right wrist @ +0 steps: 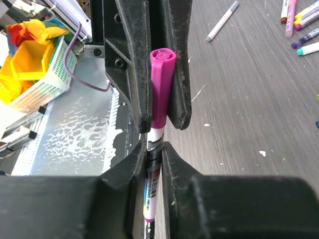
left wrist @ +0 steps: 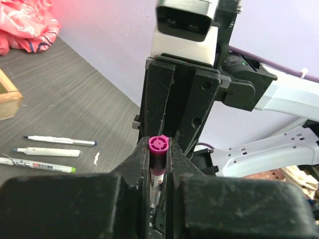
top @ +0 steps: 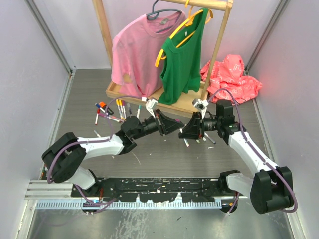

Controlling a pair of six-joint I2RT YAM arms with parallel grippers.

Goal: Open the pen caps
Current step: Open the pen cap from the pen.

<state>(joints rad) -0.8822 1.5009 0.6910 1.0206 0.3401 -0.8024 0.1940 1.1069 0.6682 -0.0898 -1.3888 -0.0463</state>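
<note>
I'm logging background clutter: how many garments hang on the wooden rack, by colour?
Pink T-shirt: 1
Green tank top: 1
Total: 2

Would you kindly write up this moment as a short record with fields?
Held item: marker, held between both grippers above the table
Cap: magenta cap, still on the marker's end
Left gripper: closed on the magenta cap
Right gripper: closed around the marker's barrel
Elsewhere: loose markers lying on the table by the wooden rack base
Background: pink shirt and green top on hangers
</note>
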